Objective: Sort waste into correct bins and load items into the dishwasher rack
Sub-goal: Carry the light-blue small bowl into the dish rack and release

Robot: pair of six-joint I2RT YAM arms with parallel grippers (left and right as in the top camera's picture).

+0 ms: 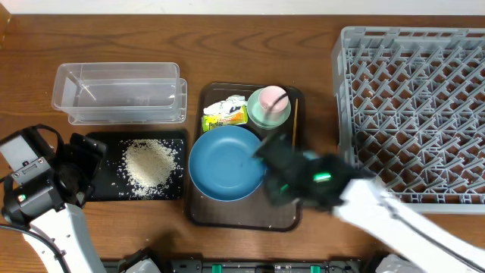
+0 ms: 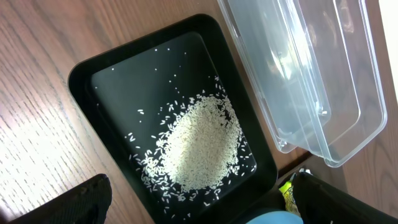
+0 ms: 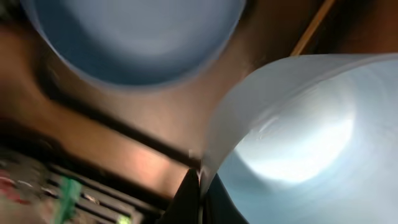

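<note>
Bowl (image 3: 311, 118) mouth faces right pincer (image 3: 200, 186), rim gripped.

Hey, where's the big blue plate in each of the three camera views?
Overhead: blue plate at centre, on the brown tray.
Left wrist: a blue sliver at the bottom edge.
Right wrist: blurred, top left.
Shared landmark: the brown tray under it, overhead and right wrist.

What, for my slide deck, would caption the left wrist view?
Rice heap in the black tray, clear tub alongside.
</note>
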